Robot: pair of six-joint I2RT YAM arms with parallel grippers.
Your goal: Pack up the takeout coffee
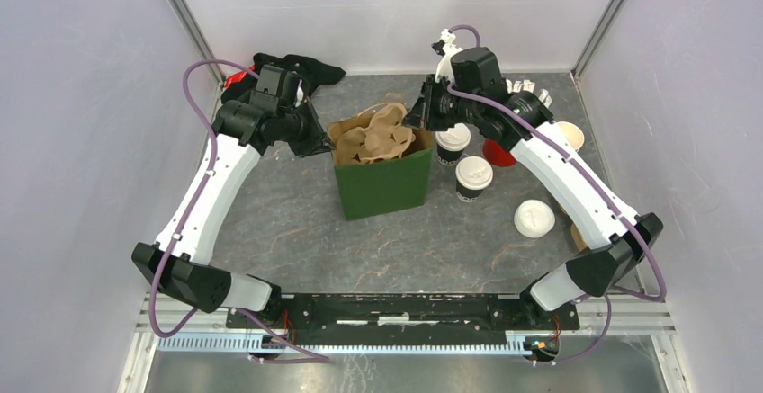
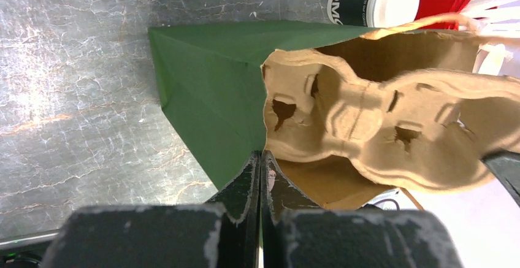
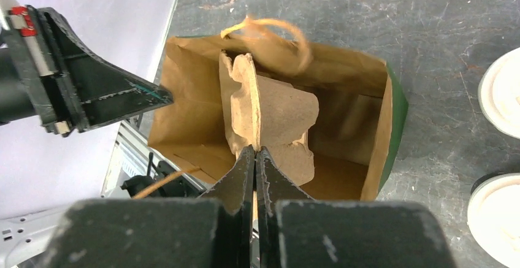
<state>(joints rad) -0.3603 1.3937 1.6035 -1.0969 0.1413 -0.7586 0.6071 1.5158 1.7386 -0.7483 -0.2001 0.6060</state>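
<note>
While the carrier is not yet seated, the risks lie at the bag's mouth. The left gripper (image 2: pixel 260 168) has its jaws pressed fully together and appears to pinch the left rim of the green paper bag (image 1: pixel 382 186), holding the mouth open. If that thin paper slips from the pinch, the wall would likely fold inward and block the opening. The bag stands upright on the table (image 1: pixel 297 222), anchored only by this one grip, so a sideways push could tip or drag it. The pulp cup carrier (image 1: pixel 373 137) sits high and askew across the mouth, with its lower lobes down inside and its upper part above the rim. Forcing it down at this angle could jam it against the walls, tear the paper or snag the twine handle. The right gripper (image 3: pixel 255 157) has its jaws closed tight on the carrier's upright edge. Soft pulp may bend or rip under load there. The takeout coffee is outside the bag and not yet packed. The rear cup (image 1: pixel 453 143) stands just beside the bag's right wall, directly below the right wrist, and the front cup (image 1: pixel 473 178) stands near it. A careless swing of that wrist could knock the rear cup over. The loose lid (image 1: pixel 534 218) lies well apart.
</note>
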